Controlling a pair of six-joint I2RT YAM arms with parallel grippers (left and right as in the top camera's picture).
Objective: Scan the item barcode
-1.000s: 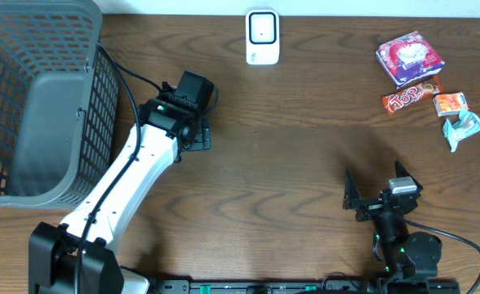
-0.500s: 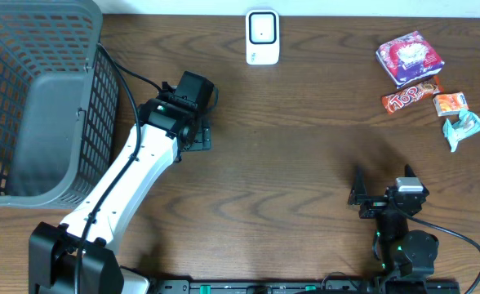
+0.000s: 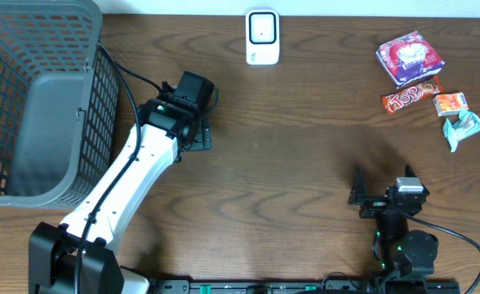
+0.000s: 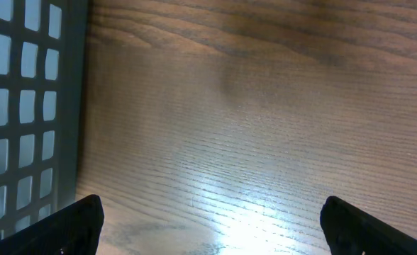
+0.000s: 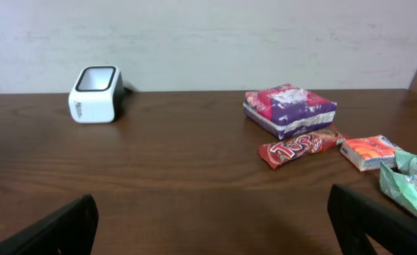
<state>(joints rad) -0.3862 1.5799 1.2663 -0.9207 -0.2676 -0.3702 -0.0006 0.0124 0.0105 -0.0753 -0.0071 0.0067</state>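
Observation:
The white barcode scanner (image 3: pixel 262 37) stands at the table's far edge; the right wrist view shows the scanner (image 5: pixel 95 85) far off to the left. The items lie at the far right: a purple pack (image 3: pixel 409 58), a red Top bar (image 3: pixel 410 97), a small orange pack (image 3: pixel 450 104) and a green wrapper (image 3: pixel 462 129). In the right wrist view they are the purple pack (image 5: pixel 289 108), red bar (image 5: pixel 301 146), orange pack (image 5: pixel 370 151) and green wrapper (image 5: pixel 409 180). My right gripper (image 3: pixel 383 193) (image 5: pixel 215 219) is open and empty near the front edge. My left gripper (image 3: pixel 194 137) (image 4: pixel 212 227) is open over bare wood.
A large grey mesh basket (image 3: pixel 36 98) fills the left end of the table, and its wall (image 4: pixel 31 106) shows close on the left in the left wrist view. The left arm stretches from the front edge up beside the basket.
The right gripper has shifted slightly to the right, then stopped. The left arm and all items are unmoved.

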